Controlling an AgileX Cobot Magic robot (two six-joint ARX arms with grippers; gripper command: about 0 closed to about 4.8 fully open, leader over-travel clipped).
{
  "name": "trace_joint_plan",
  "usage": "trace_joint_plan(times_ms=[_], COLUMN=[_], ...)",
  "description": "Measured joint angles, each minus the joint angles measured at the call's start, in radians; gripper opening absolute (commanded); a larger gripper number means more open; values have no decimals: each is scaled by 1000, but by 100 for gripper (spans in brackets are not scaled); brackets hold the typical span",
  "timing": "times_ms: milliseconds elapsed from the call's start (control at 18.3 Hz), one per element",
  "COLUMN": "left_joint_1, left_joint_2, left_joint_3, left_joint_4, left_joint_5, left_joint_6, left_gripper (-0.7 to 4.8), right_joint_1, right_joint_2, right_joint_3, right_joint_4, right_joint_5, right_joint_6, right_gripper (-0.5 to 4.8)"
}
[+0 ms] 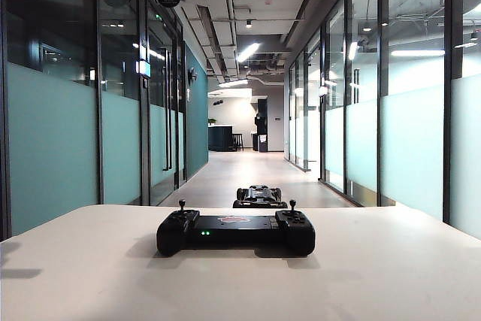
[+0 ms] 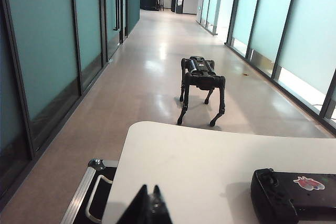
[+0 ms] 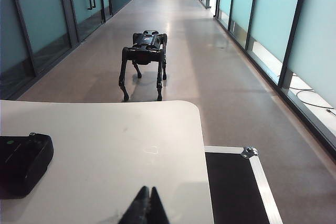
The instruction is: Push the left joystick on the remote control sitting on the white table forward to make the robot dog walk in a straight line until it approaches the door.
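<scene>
The black remote control point(image 1: 235, 231) lies in the middle of the white table point(image 1: 90, 268), green lights lit on its near face. Its left joystick point(image 1: 182, 205) stands upright and untouched; a matching stick point(image 1: 292, 206) stands on the other end. The robot dog point(image 1: 259, 196) stands on the corridor floor just beyond the table, also seen as the robot dog point(image 2: 201, 88) and the robot dog point(image 3: 143, 60). My left gripper point(image 2: 148, 188) is shut and empty, over the table near the remote control point(image 2: 294, 195). My right gripper point(image 3: 147, 189) is shut and empty, off the end of the remote control point(image 3: 23, 162). Neither arm shows in the exterior view.
A long corridor with glass walls point(image 1: 52, 140) on both sides runs away from the table to a dark doorway area point(image 1: 260, 129) far off. Black metal-edged cases sit on the floor at each side of the table, one case point(image 2: 92, 195) and another case point(image 3: 239, 187). Cables point(image 3: 310, 98) lie by the glass.
</scene>
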Motion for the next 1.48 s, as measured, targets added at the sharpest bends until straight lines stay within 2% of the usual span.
trace_joint_plan(times_ms=[1476], left_joint_1=[0], left_joint_2=[0], left_joint_3=[2], left_joint_4=[38], left_joint_5=[-22], left_joint_6=[0], left_gripper=[-5], right_joint_1=[0], right_joint_2=[0], right_joint_3=[31], right_joint_4=[29], right_joint_5=[0], right_joint_6=[0], right_gripper=[-6])
